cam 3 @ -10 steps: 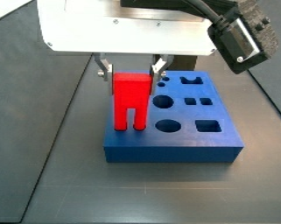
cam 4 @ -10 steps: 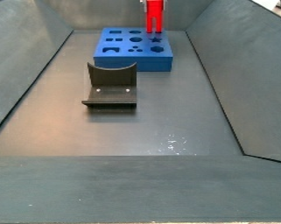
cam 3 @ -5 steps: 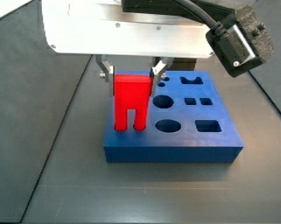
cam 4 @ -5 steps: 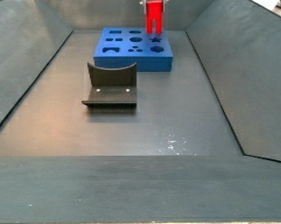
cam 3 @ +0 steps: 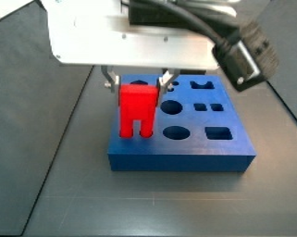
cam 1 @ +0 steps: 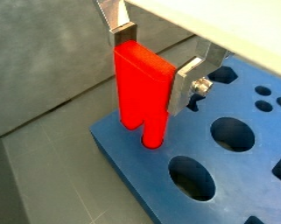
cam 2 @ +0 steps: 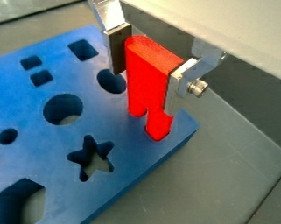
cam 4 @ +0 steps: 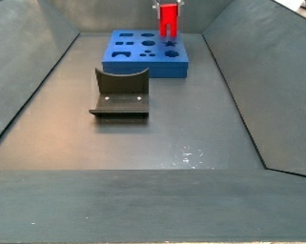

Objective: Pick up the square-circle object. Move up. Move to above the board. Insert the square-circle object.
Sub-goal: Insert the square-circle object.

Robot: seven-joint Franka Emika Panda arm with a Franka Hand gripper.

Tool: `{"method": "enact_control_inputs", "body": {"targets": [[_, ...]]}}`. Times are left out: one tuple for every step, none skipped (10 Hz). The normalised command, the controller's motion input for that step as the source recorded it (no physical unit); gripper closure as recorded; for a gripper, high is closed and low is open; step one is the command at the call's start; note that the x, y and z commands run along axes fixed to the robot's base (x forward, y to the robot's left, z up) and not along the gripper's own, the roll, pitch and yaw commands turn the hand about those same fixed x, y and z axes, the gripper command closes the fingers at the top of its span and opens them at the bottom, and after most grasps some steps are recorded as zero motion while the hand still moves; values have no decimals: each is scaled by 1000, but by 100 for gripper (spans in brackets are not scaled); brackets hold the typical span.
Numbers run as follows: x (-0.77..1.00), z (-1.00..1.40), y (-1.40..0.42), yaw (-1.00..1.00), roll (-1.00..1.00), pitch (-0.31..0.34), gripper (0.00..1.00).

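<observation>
Gripping the square-circle object [cam 3: 137,109] upright, your pincer [cam 3: 138,85] hangs over the board [cam 3: 200,150], prongs at its nine-o'clock edge.

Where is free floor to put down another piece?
The wide floor in front of the fixture is bare. It is crowded at the board, where the gripper holds the square-circle object.
</observation>
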Motion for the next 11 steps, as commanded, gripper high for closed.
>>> {"method": "enact_control_inputs", "body": {"targets": [[54, -354, 0, 0, 101, 0, 100], [54, -377, 0, 0, 113, -7, 100], [6, -420, 0, 0, 127, -60, 100], [0, -463, 0, 0, 119, -94, 100], [0, -529, 0, 0, 116, -139, 100], [0, -629, 0, 0, 117, -220, 100], [0, -649, -29, 0, 103, -283, 100], [0, -646, -31, 0, 93, -289, 100], [0, -717, -37, 0, 94, -260, 100], [-51, -863, -31, 3, 71, -207, 100], [0, -891, -20, 54, 23, -191, 100]]}}
